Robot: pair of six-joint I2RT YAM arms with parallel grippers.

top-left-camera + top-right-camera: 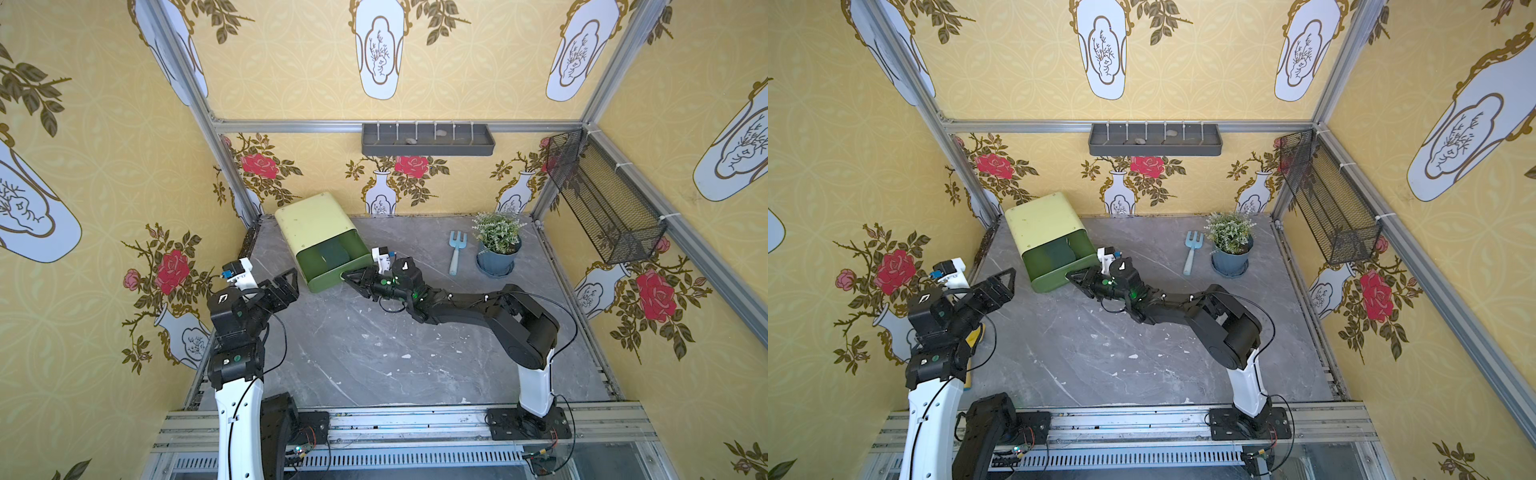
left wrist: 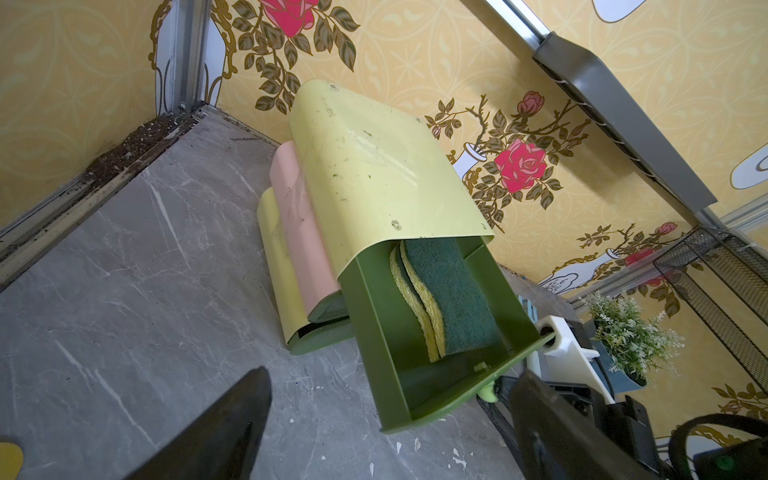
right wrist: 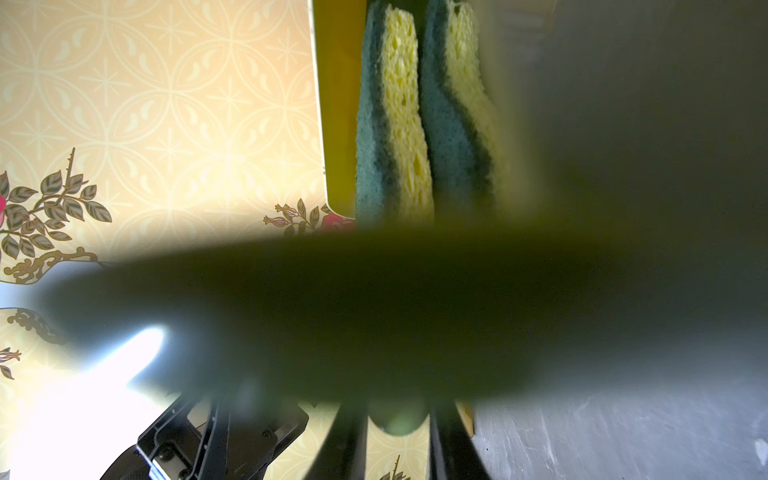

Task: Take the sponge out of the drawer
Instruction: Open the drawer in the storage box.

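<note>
Two sponges (image 2: 451, 286), yellow with a dark green scouring side, are seen standing on edge, side by side, inside the drawer (image 2: 374, 332). The drawer is pulled partly out of the pale yellow-green cabinet (image 1: 311, 224) at the back left of the table (image 1: 374, 353). The small light green knob (image 2: 487, 391) on the drawer front is clamped by the right gripper (image 1: 348, 277), whose jaws are closed narrowly on it. The left gripper (image 1: 296, 284) is held above the table, just to the left of the drawer and not touching it, with its jaws spread wide and nothing between them. A light blue garden fork (image 1: 456, 249) and a potted plant (image 1: 496, 237) are placed further right, well apart from the drawer.
</note>
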